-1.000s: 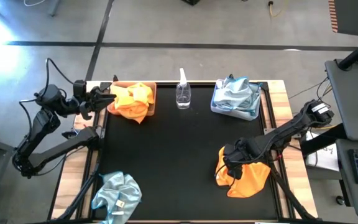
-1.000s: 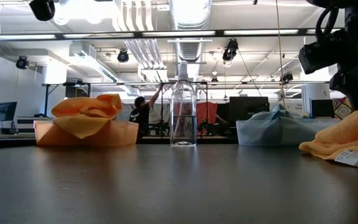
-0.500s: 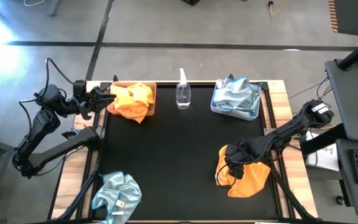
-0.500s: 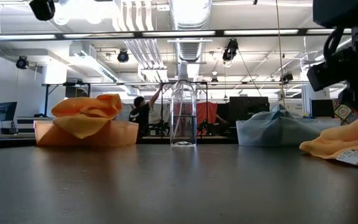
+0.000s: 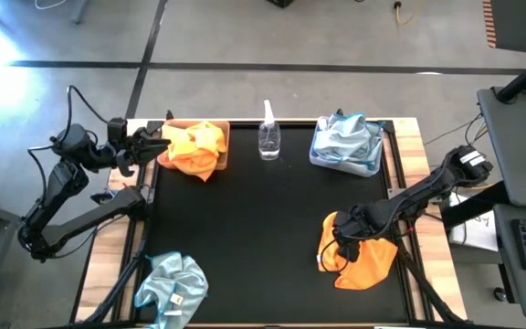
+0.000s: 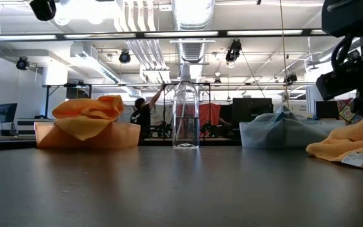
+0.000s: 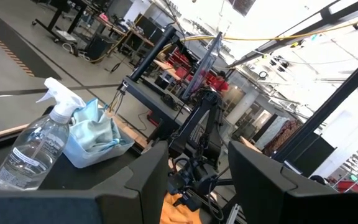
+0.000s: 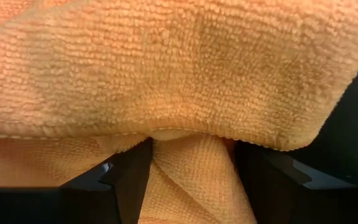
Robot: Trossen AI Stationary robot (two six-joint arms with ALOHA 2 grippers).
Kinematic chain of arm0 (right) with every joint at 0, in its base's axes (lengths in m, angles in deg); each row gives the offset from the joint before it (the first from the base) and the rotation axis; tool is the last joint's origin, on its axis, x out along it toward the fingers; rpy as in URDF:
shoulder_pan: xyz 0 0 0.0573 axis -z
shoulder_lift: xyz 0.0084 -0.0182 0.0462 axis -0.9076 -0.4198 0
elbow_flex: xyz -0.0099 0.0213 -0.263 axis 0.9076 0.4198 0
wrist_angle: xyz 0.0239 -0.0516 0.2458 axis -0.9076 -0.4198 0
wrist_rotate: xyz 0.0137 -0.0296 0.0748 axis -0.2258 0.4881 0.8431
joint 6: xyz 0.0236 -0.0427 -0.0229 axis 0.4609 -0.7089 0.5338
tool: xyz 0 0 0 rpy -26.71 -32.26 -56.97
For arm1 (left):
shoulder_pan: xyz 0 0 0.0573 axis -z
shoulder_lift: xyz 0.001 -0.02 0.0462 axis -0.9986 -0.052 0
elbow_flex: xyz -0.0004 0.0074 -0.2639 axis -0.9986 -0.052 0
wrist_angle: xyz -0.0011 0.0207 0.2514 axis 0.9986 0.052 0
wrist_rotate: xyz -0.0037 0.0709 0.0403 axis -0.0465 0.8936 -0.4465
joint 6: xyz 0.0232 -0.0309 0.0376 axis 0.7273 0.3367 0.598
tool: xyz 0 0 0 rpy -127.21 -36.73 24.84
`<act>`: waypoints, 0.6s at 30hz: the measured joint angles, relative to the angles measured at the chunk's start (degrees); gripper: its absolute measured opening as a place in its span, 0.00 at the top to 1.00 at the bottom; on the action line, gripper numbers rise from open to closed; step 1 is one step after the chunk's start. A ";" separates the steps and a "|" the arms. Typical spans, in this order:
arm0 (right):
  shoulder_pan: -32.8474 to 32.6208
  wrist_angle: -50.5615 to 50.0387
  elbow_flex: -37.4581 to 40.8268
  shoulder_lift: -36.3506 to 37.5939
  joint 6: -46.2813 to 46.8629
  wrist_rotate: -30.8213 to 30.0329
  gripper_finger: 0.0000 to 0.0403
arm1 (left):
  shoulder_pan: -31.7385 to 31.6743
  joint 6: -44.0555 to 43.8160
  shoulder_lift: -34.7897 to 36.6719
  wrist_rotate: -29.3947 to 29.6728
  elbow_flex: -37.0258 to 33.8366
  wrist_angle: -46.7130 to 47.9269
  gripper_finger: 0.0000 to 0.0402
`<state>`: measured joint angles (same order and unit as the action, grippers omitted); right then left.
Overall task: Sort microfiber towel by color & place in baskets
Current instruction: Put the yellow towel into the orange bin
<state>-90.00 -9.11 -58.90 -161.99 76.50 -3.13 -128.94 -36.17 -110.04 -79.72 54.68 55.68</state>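
Observation:
An orange microfiber towel (image 5: pixel 359 256) lies crumpled at the near right of the black mat. My right gripper (image 5: pixel 339 245) points down on it, open, with a raised fold (image 8: pixel 188 158) between its fingers. A pale blue towel (image 5: pixel 172 285) lies at the near left corner. The tan basket (image 5: pixel 226 151) at the far left holds orange towels (image 5: pixel 193 146). The grey-blue basket (image 5: pixel 316 157) at the far right holds blue towels (image 5: pixel 345 137). My left gripper (image 5: pixel 150 146) waits open beside the tan basket, level, nothing between its fingers (image 7: pixel 145 180). My right gripper comes at the orange towel from above, pointing down. Its open fingers (image 8: pixel 126 180) stand on either side of a raised fold (image 8: pixel 185 168) in the towel, which lies on the mat. Whether the fingers touch the cloth, I cannot tell.
A clear spray bottle (image 5: pixel 269 137) stands at the far edge between the two baskets. The middle of the black mat (image 5: pixel 254 219) is bare. Wooden table edges (image 5: pixel 414 183) frame the mat left and right.
My right gripper has gone down onto the orange towel, staying open. The towel has not moved.

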 joint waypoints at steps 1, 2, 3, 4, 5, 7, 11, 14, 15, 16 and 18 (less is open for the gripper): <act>0.00 0.10 0.00 0.00 -0.02 0.08 0.46 | -0.02 0.00 0.00 0.00 0.00 0.00 0.62; 0.00 0.15 -0.02 0.00 -0.06 0.12 0.47 | -0.02 0.00 0.00 0.00 0.00 0.00 0.62; 0.00 0.26 -0.04 -0.01 -0.14 0.21 0.49 | -0.02 0.00 0.00 0.00 0.00 0.00 0.62; 0.00 0.36 -0.04 -0.02 -0.18 0.27 0.50 | -0.01 0.00 0.00 -0.01 0.00 0.00 0.62; 0.00 0.53 -0.04 -0.04 -0.23 0.33 0.53 | -0.02 0.00 0.00 -0.01 0.00 0.00 0.62; -0.02 1.06 -0.04 -0.04 -0.73 0.53 0.58 | -0.02 0.00 0.00 -0.02 0.00 0.00 0.62; -0.02 1.95 -0.04 -0.08 -0.93 1.09 0.69 | -0.02 0.00 0.00 -0.02 0.00 0.00 0.62; -0.04 2.35 -0.04 -0.09 -0.91 1.19 0.77 | 0.00 0.00 0.00 -0.02 0.00 0.00 0.62; -0.04 2.48 -0.04 -0.09 -0.91 1.21 0.80 | -0.01 0.00 0.00 -0.02 0.00 0.00 0.62; -0.04 2.66 -0.04 -0.09 -0.91 1.23 0.83 | -0.01 0.00 0.00 -0.02 0.00 0.00 0.62; -0.05 3.09 -0.04 -0.11 -0.85 1.23 0.87 | -0.02 0.00 0.00 -0.02 0.00 0.00 0.62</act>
<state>-90.04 -6.02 -58.95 -162.10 75.65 -1.89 -128.95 -36.17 -110.04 -79.74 54.68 55.68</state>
